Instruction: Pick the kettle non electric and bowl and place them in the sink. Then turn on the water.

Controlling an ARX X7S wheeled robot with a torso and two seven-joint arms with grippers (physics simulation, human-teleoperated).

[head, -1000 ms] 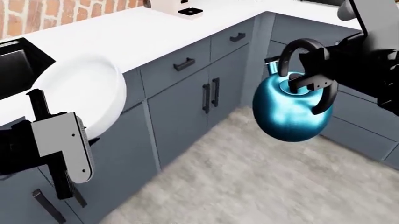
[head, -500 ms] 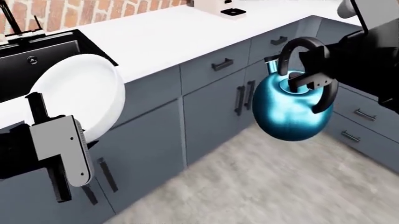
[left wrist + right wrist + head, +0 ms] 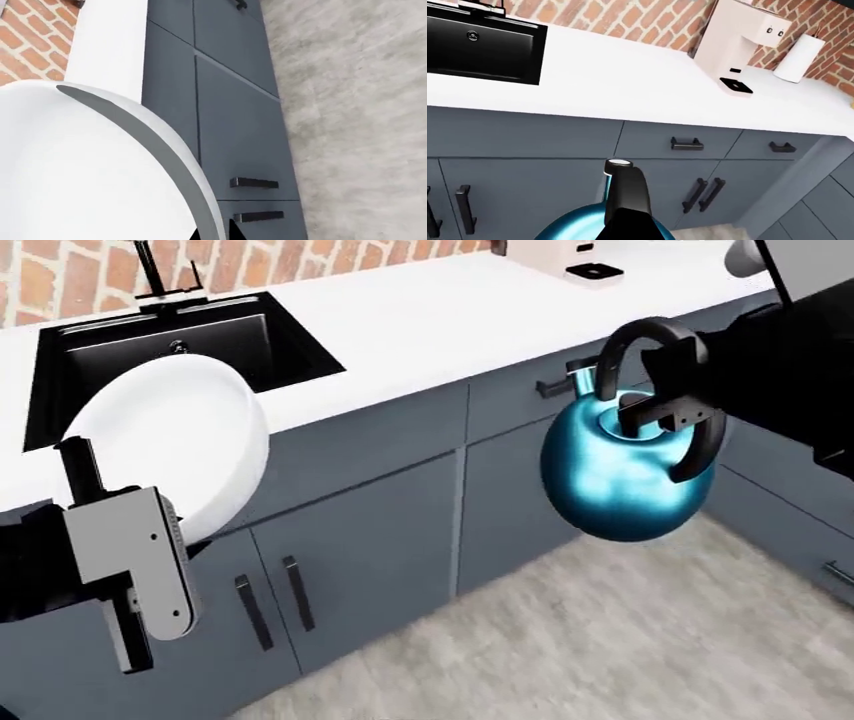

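Head view: I have the kettle (image 3: 625, 475) hanging from my right gripper (image 3: 663, 412), which is clamped on the black arched handle. The kettle hangs in mid-air out in front of the cabinets (image 3: 367, 540), over the floor, well apart from the sink (image 3: 160, 360). My left gripper (image 3: 94, 500) carries the bowl (image 3: 167, 445) tilted on edge, its open face turned toward the counter (image 3: 427, 320); its top overlaps the sink's front in this view. I judge the fingers pinched on the rim, though the contact itself is hidden behind the gripper body. No water falls from the faucet (image 3: 158, 270).

Left wrist view: the bowl (image 3: 87, 170) fills most of the picture, grey rim edge showing against the cabinet doors (image 3: 233, 125). The fingers themselves I cannot make out.

Right wrist view: only the top of the kettle (image 3: 587, 227) and its handle (image 3: 626, 195) show, with the sink (image 3: 480, 47) up on the counter ahead and a coffee machine (image 3: 740, 45) further along.

Handling, as I judge it: the kettle looks rigid and glossy, likely to swing under the handle, so I would move it gently. The bowl is smooth and held by a thin rim, so it could slip or pivot; lowering it slowly into the basin seems wise.
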